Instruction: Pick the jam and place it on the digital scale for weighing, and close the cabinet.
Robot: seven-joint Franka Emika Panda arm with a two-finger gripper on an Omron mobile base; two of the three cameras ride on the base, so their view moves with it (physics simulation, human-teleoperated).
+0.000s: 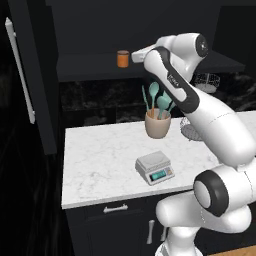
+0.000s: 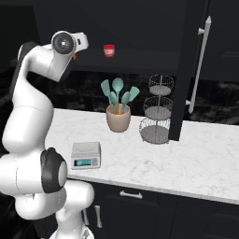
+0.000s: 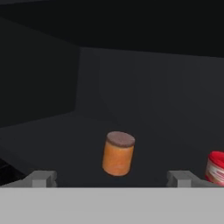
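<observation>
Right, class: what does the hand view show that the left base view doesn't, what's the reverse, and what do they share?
Hand view, not left base view: the red-lidded jar, apart from the jam. Left base view, not hand view: the digital scale and the utensil crock on the white counter. Shared: the jam, upright on the shelf inside the cabinet.

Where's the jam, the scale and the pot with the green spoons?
jam (image 3: 118, 154), hand view, orange side of the jar.
scale (image 1: 151, 161), left base view, top plate.
spoon pot (image 2: 118, 120), right base view, front wall.
</observation>
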